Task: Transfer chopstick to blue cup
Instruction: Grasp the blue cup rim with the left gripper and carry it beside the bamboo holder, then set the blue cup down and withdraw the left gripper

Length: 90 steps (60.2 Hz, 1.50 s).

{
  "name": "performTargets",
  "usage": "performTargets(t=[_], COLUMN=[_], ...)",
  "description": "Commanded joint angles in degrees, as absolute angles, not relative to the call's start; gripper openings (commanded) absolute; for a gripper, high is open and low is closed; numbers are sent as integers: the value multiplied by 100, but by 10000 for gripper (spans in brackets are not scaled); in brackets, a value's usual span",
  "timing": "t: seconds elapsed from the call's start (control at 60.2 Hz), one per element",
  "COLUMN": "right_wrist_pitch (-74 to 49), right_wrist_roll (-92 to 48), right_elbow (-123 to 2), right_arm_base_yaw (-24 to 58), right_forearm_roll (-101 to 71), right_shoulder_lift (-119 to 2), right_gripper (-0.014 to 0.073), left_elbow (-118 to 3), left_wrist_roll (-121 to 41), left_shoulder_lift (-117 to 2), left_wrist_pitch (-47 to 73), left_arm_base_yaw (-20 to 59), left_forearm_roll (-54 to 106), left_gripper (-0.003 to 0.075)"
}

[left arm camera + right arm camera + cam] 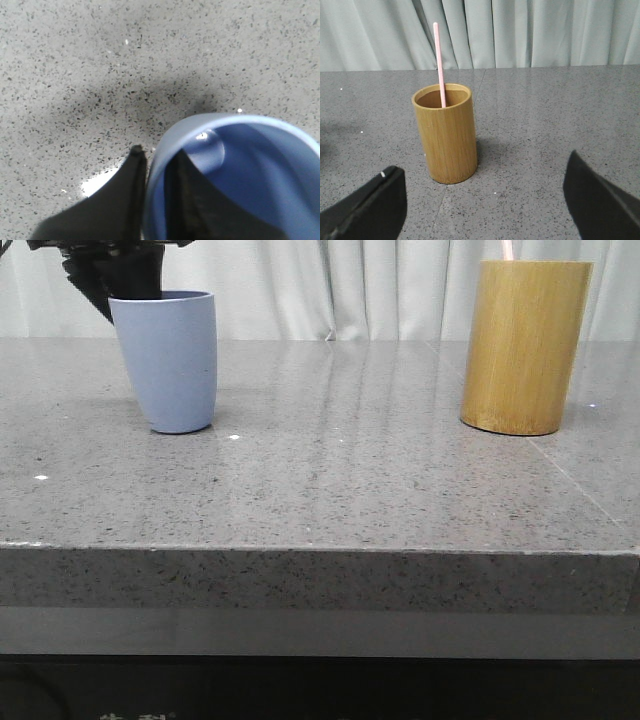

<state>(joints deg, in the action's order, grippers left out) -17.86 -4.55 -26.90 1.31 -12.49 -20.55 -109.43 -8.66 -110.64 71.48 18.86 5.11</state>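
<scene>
Step in hand: steady, then reach. Your left gripper (pixel 155 165) pinches rim of matte periwinkle-blue cup (pixel 165 360), one finger inside wall. Your right gripper (pixel 485 200) spread wide, apart from bamboo cylinder (pixel 447 140). Thin pale pink chopstick (pixel 439 65) stands inside it. Next: centre over stick, descend, close.

Blue cup (pixel 168 360): matte periwinkle, plain, no pattern. Bamboo cylinder (pixel 524 345): yellow-brown, faint vertical grain, darker inside. Chopstick (pixel 439 65): pale pink, plain. Surface (pixel 330 480): grey stone, fine black-and-white speckle, glossy white glints. Curtain (pixel 530 30) at far side: pale grey-white, vertical folds. Fingers (pixel 125 200): matte black.
</scene>
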Motion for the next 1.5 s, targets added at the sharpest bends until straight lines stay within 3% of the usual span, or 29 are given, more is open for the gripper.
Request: performTargets(t=[0.0, 0.249, 0.648, 0.931, 1.064, 1.363, 1.479], right_wrist_pitch=[-1349, -1349, -1349, -1349, -1349, -1349, -1349], right_wrist_roll=[-464, -464, -464, -464, -464, -464, -464], right_elbow=[-2894, -2894, -2894, -2894, -2894, -2894, -2894], right_arm_base_yaw=[144, 144, 144, 144, 144, 144, 144], right_forearm_roll=[-1280, -1280, -1280, -1280, -1280, -1280, -1280], right_shoulder_lift=[-2135, -2135, -2135, -2135, -2135, -2135, -2135], right_gripper=[642, 642, 642, 642, 642, 642, 642], left_elbow=[-11134, -11572, -13211, -13369, -13369, -13382, -13392], left_wrist_roll=[-834, -834, -782, -744, -744, -744, -609], left_shoulder_lift=[-10743, -10794, -11797, -11986, -11986, -11986, -11898], left_wrist_pitch=[7269, 7269, 7272, 7272, 7235, 7257, 7273], left_arm_base_yaw=[1934, 2216, 3436, 3535, 3535, 3535, 3535], left_forearm_roll=[656, 1038, 1038, 1048, 1048, 1262, 1346], left_gripper=[-19, -18, -18, -5, 90, 433, 477])
